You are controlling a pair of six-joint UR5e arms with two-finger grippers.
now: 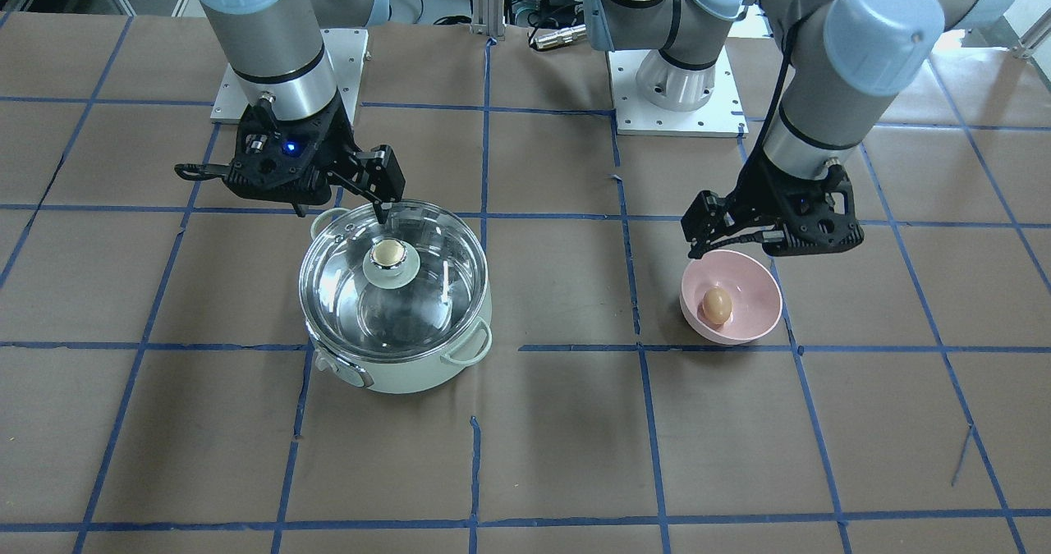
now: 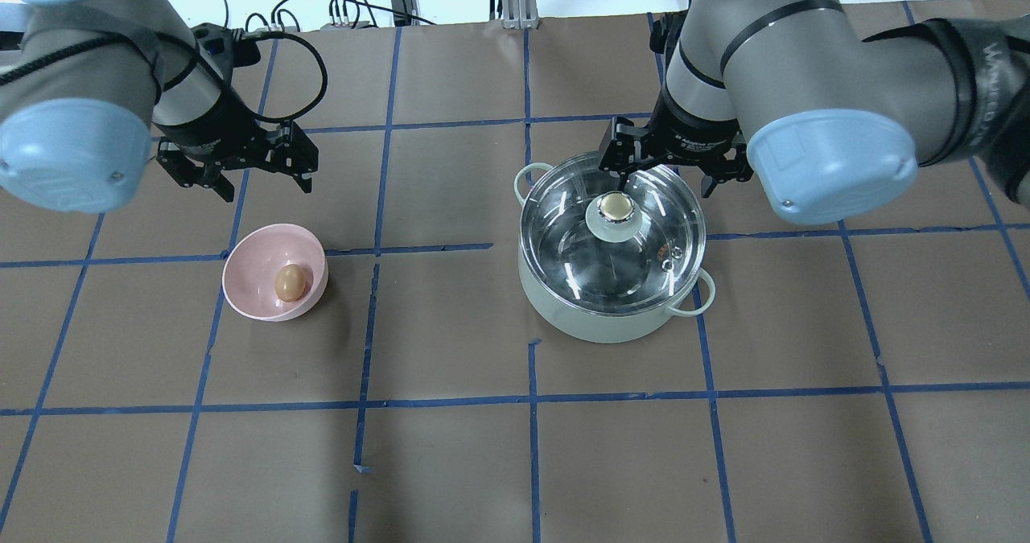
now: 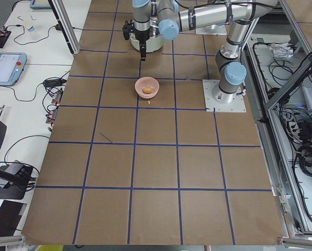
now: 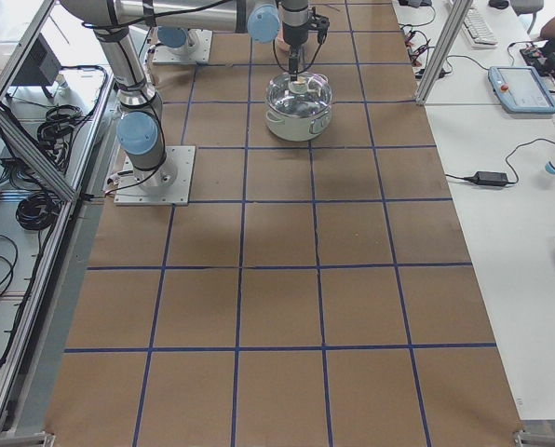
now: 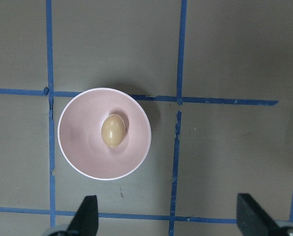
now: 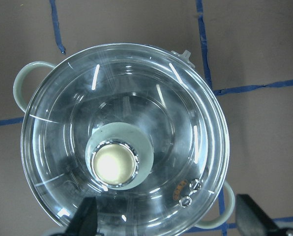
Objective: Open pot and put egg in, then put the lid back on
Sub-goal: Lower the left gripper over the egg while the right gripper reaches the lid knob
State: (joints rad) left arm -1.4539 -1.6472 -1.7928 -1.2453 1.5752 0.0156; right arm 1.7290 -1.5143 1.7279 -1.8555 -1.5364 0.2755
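Right gripper (image 6: 171,221): fingers spread wide, holding nothing, hanging above the lid (image 6: 181,118), which is seated on the pot (image 2: 599,327). In the right wrist view the golden knob (image 6: 114,166) sits just ahead of the line between the fingertips and nearer one finger than the other, so the claw is not centred on it. No contact with the knob is visible. Left gripper (image 5: 169,216): likewise spread wide and empty. The egg (image 5: 113,131) lies in the pink bowl (image 5: 82,147) below this claw, ahead of the fingertips and off to one side of their span. Assessment: the lid is rigid glass, probably of some weight, breakable, and its dome too smooth and broad to pinch. The knob is the only sound hold, though its polished round face may slip, so the fingers should close low on it, near the green disc. The egg is judged light, brittle and apt to roll. It should be taken across its narrow girth with a gentle squeeze.
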